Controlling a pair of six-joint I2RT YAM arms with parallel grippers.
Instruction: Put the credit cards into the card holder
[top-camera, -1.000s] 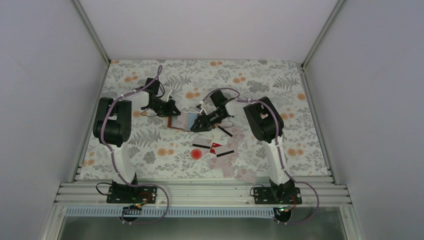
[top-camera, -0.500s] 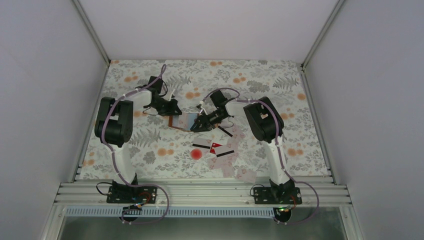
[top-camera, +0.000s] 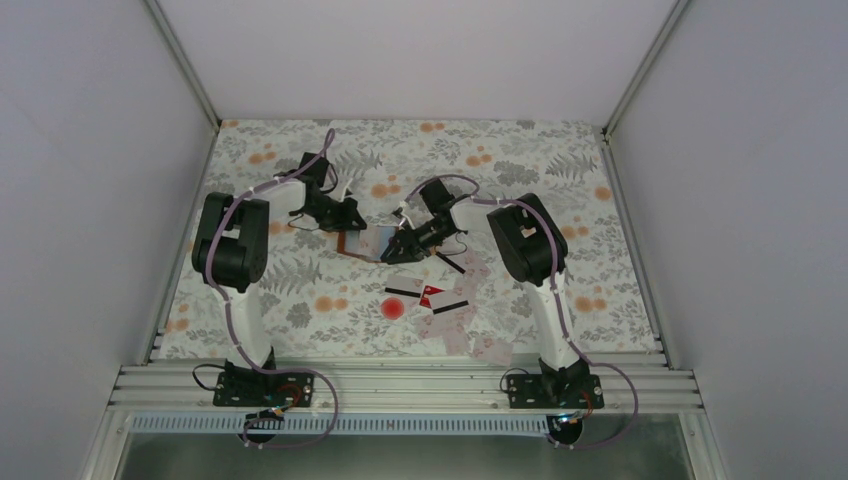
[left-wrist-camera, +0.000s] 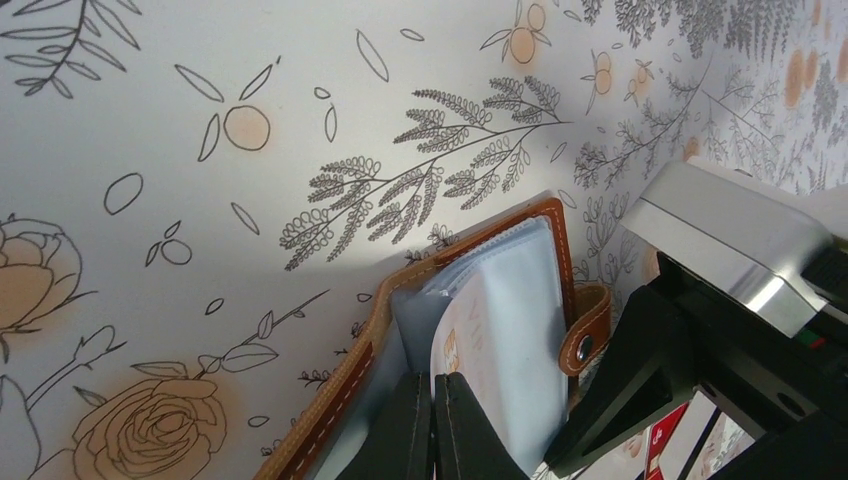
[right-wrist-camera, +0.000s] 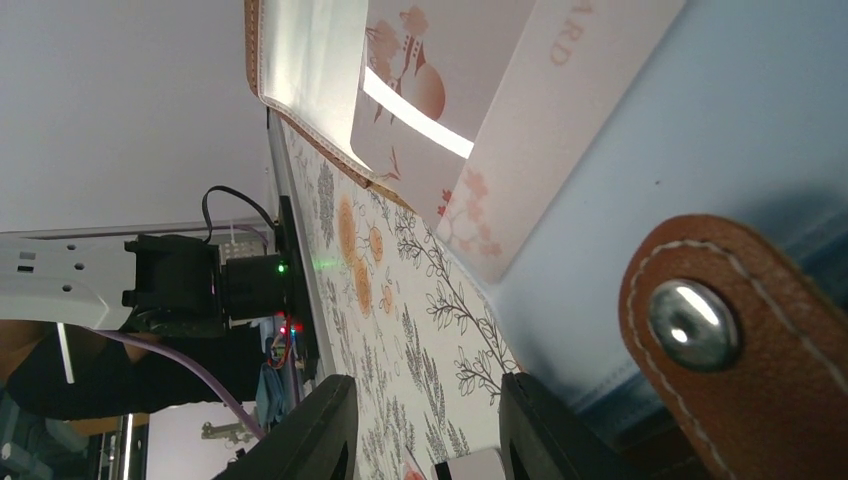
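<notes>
Brown leather card holder (left-wrist-camera: 345, 390) held open on counter (left-wrist-camera: 300, 100).
Left fingers (left-wrist-camera: 410, 430) clamp its clear sleeve (left-wrist-camera: 520, 290), steadying it; right fingers (right-wrist-camera: 325, 430) parted, empty.

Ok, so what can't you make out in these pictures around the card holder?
Top view: card holder too small, partly under right tool; cards inside uncountable.
Left wrist: left tool covers its near sleeve edge; the bottom edge cuts the rest.
Right wrist: pale card lettering runs off the top edge.
Top view: loose credit cards overlap; count unclear.
</notes>
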